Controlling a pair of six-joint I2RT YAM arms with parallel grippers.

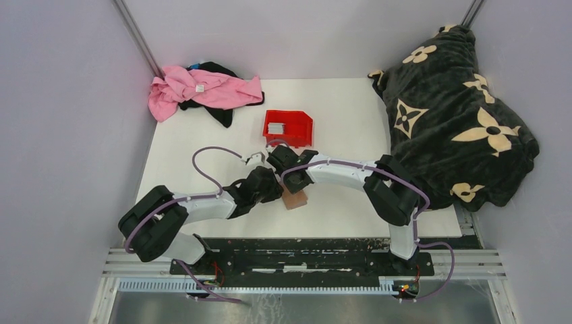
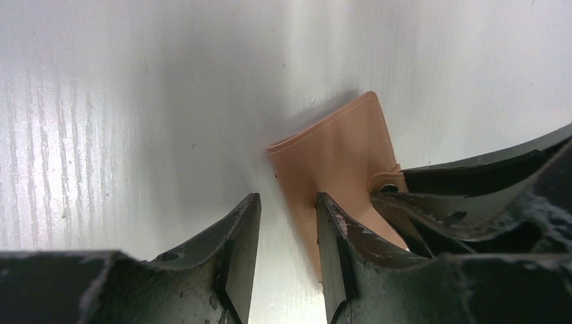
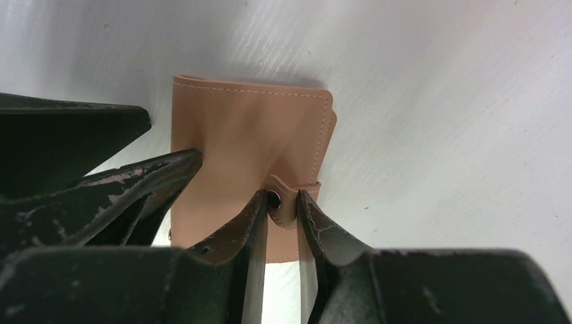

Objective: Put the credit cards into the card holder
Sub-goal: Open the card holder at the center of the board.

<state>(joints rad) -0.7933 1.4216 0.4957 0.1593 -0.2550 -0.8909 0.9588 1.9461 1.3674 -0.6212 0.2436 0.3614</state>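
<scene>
- Two arms are pictured meeting over the tan card holder [image 3: 249,135], which is laid folded on the white tabletop [image 1: 351,135] near their bases.
- Its snap tab [image 3: 307,192] is straddled by the narrowly open right pincer [image 3: 280,200].
- Nothing is held by the left pincer [image 2: 289,202], which is spread apart with one finger set at the holder's edge.
- Grey credit cards [image 1: 275,127] are stacked in a red bin [image 1: 300,128] farther back.

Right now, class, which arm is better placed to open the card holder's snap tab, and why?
Right: the right tool straddles the snap tab on the card holder. The left tool stands open at the holder's edge.
</scene>
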